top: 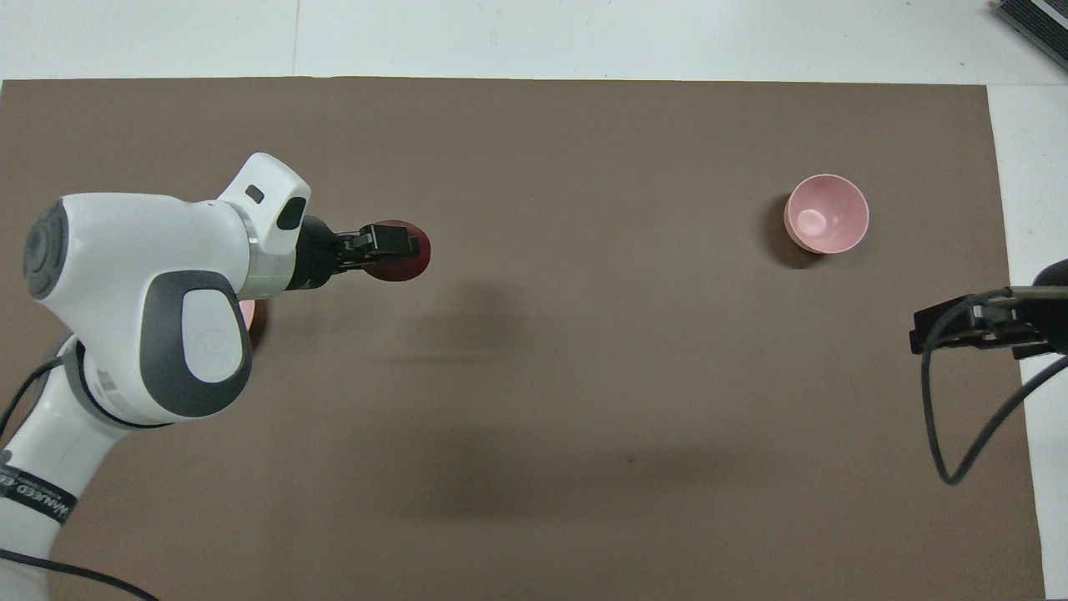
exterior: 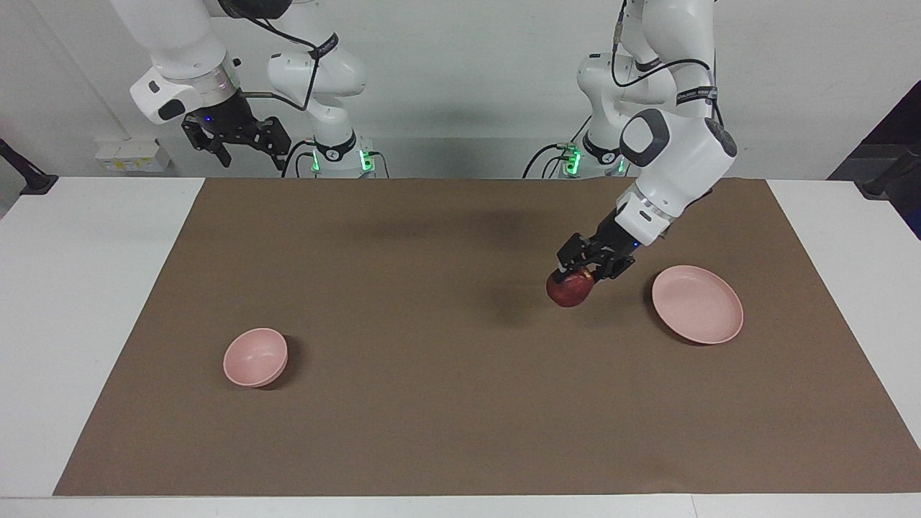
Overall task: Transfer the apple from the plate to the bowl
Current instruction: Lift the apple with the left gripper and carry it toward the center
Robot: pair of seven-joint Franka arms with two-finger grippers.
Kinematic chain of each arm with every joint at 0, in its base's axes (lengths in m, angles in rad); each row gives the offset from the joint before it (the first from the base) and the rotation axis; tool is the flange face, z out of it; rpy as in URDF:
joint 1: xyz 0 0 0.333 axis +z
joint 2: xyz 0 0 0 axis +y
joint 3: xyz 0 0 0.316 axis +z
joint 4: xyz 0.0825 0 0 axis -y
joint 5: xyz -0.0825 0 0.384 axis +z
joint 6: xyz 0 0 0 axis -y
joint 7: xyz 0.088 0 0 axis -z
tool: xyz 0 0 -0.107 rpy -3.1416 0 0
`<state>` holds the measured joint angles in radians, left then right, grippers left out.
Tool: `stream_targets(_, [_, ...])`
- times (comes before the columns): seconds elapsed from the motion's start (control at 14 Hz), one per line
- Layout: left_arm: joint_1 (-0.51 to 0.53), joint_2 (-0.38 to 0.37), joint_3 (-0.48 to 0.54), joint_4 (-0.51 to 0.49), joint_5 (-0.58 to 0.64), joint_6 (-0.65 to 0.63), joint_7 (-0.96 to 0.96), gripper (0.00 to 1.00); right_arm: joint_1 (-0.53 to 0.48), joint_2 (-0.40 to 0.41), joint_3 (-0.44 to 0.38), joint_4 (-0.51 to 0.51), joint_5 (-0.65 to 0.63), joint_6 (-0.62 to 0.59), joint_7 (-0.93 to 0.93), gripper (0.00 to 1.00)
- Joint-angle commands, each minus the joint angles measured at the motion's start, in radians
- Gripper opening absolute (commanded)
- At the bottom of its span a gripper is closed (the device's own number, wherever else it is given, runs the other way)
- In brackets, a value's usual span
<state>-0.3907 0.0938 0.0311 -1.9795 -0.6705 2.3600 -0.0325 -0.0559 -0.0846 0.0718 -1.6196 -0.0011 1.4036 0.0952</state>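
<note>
My left gripper is shut on the dark-red apple and holds it in the air over the brown mat, beside the plate and toward the table's middle. It also shows in the overhead view, where the apple peeks out under the fingers. The flat pale-pink plate lies empty at the left arm's end; in the overhead view the arm hides all but a sliver of it. The small deep pink bowl stands empty at the right arm's end, also seen in the overhead view. My right gripper waits raised near its base.
A brown mat covers most of the white table. The right arm's cable hangs over the mat's edge at the right arm's end.
</note>
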Motion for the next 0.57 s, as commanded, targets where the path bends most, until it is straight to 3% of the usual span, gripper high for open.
stream_targets(0.0, [-0.117,0.011,0.012,0.017,-0.056,0.082,-0.053,0.00,-0.009,-0.033,0.005,-0.037,0.026,0.003,0.012,1.00])
stream_targets(0.21, [-0.207,0.007,-0.002,0.014,-0.161,0.163,-0.090,0.00,-0.009,-0.040,0.005,-0.045,0.026,0.003,0.014,1.00])
stream_targets(0.5, [-0.220,0.000,-0.097,0.014,-0.265,0.243,-0.090,0.00,-0.016,-0.055,0.005,-0.069,0.026,0.020,0.002,1.00])
